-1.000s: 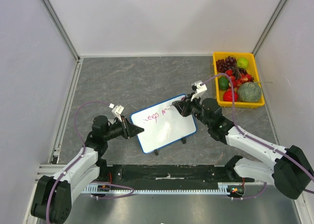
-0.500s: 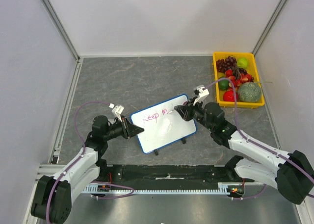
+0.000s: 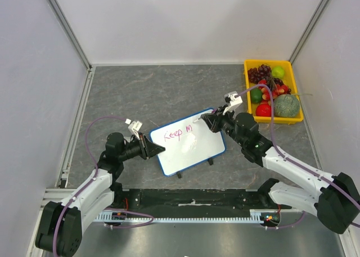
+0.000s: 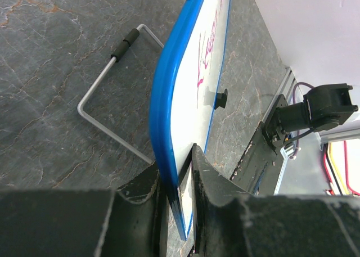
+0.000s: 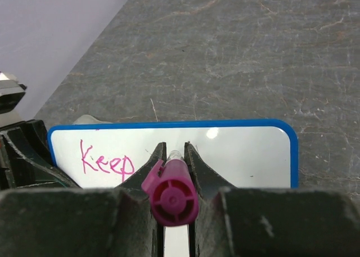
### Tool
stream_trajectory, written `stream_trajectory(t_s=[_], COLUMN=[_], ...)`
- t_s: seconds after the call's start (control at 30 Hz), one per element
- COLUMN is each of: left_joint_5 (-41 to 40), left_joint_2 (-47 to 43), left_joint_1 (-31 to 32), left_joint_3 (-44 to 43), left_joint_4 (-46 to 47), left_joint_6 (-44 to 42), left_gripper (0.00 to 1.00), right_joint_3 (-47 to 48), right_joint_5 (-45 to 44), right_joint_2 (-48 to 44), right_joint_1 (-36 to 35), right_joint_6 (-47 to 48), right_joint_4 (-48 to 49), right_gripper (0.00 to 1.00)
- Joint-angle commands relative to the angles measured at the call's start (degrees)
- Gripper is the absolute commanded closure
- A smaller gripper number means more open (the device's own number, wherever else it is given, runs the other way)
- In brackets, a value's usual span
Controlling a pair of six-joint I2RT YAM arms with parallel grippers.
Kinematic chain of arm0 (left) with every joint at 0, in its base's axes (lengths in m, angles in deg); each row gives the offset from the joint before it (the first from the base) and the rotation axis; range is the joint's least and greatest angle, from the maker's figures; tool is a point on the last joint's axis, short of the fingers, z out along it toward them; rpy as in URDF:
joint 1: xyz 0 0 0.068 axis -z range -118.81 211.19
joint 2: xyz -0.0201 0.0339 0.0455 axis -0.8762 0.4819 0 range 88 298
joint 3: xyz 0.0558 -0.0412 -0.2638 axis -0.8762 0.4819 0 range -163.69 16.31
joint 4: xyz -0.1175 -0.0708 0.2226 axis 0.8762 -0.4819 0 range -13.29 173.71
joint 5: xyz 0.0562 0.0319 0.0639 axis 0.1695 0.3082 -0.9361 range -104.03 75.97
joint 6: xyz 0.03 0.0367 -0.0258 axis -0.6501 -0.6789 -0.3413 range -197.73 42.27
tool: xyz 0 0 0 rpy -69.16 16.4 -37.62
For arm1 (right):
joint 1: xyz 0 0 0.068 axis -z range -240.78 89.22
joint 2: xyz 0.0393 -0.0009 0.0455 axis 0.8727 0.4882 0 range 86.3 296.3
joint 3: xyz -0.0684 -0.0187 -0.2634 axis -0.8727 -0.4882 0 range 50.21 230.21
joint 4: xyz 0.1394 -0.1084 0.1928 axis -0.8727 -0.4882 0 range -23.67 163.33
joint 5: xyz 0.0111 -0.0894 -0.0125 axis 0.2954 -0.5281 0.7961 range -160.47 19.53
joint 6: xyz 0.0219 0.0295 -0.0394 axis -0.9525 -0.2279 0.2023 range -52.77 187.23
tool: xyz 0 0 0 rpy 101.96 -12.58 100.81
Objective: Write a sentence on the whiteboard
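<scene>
The whiteboard (image 3: 197, 151) stands tilted at the table's middle, blue-rimmed. The sentence (image 3: 174, 135) is magenta; it reads "Keep M". My left gripper (image 3: 159, 149) is shut on the board's left edge, and the left wrist view shows the blue rim (image 4: 167, 99) pinched between the jaws of the left gripper (image 4: 177, 167). My right gripper (image 3: 205, 120) is shut on a magenta marker (image 5: 170, 194), tip pointing at the board's (image 5: 247, 156) upper middle, right of "Keep" (image 5: 107, 161). The tip sticks out past the jaws.
A yellow tray (image 3: 292, 66) of fruit stands at the back right. The board's wire stand (image 4: 107, 66) rests on the grey table behind the board. Walls close in on the left, back and right.
The right gripper dipped toward me, then moved back up toward the board's far edge. The strokes after "Keep" have grown. The left gripper and the board have not moved.
</scene>
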Motion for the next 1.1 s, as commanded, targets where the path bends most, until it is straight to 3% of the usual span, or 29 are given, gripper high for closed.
stream_trajectory(t_s=[0.0,0.77,1.07], left_joint_5=[-3.1,-3.2,-3.2], left_joint_2=[-0.3,-0.3,-0.5], left_joint_1=[-0.3,-0.3,-0.2], left_joint_3=[0.4,0.4,0.5], left_joint_4=[1.2,1.1,1.1], left_joint_6=[-4.4,-4.4,-4.3], left_gripper=[0.98,0.98,0.98], right_joint_3=[1.6,-2.1,-3.5], right_joint_5=[-1.4,3.8,0.4], right_joint_2=[1.9,2.6,0.1], right_joint_1=[0.4,0.7,0.7], right_joint_6=[0.4,0.3,0.6], right_joint_4=[1.7,0.7,-0.8], right_gripper=[1.0,1.0,1.0])
